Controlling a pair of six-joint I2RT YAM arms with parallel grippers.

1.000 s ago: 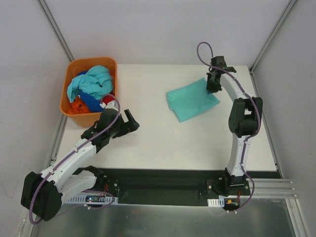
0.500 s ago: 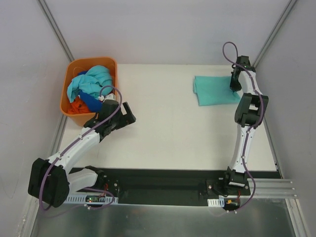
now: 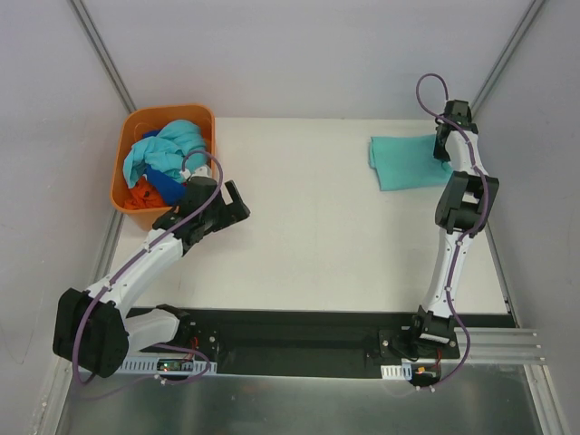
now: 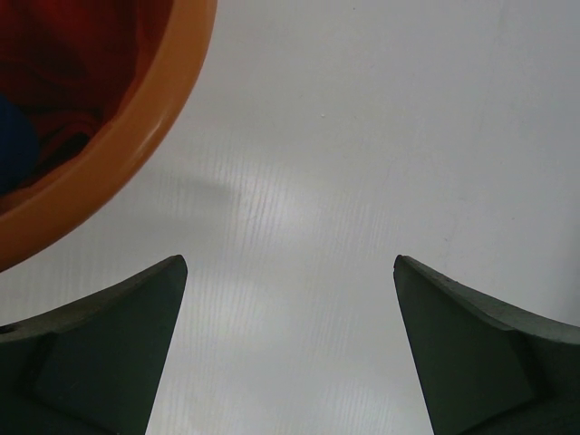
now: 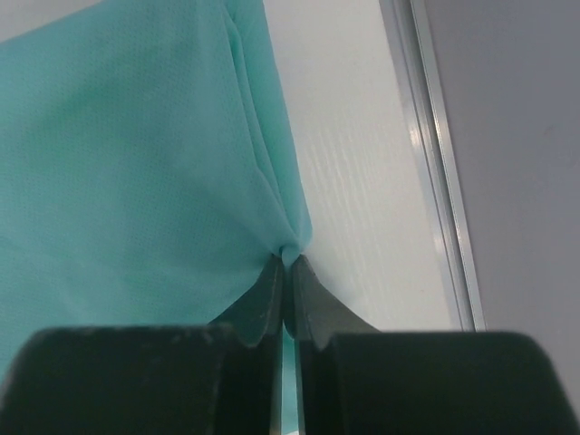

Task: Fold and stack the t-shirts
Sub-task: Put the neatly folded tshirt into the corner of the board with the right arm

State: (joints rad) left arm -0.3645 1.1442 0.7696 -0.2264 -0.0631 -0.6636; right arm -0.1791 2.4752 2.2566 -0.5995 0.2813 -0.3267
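A folded teal-green t-shirt (image 3: 405, 161) lies flat at the table's far right corner. My right gripper (image 3: 443, 150) is shut on its right edge; the right wrist view shows the cloth (image 5: 136, 172) pinched between the fingertips (image 5: 288, 261). More t-shirts, light aqua (image 3: 168, 149), blue (image 3: 166, 186) and orange-red (image 3: 140, 193), lie crumpled in the orange basket (image 3: 205, 116) at the far left. My left gripper (image 3: 237, 201) hovers open over bare table just right of the basket, with nothing between its fingers (image 4: 109, 335).
The basket's rim (image 4: 136, 127) curves through the upper left of the left wrist view. A metal rail (image 5: 435, 172) and the enclosure wall run close along the right of the folded shirt. White table (image 3: 308, 227) spans between the two arms.
My right gripper has dragged the teal-green t-shirt from mid-table to the far right corner. The left arm has swung slightly toward the basket, still open.
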